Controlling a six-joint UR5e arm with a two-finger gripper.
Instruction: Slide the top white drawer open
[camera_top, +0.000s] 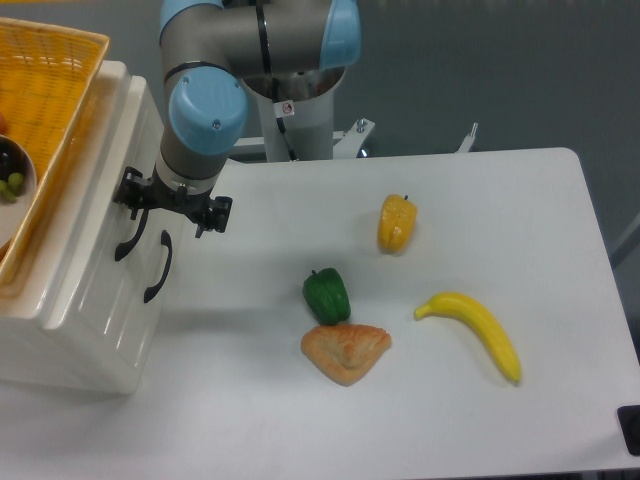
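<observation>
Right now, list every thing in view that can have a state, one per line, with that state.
top white drawer: shut, handle not gripped
lower drawer: shut
gripper: open, beside the top handle
yellow wicker basket: on the cabinet, upright
banana: lying flat on the table
green pepper: touching the pastry
</observation>
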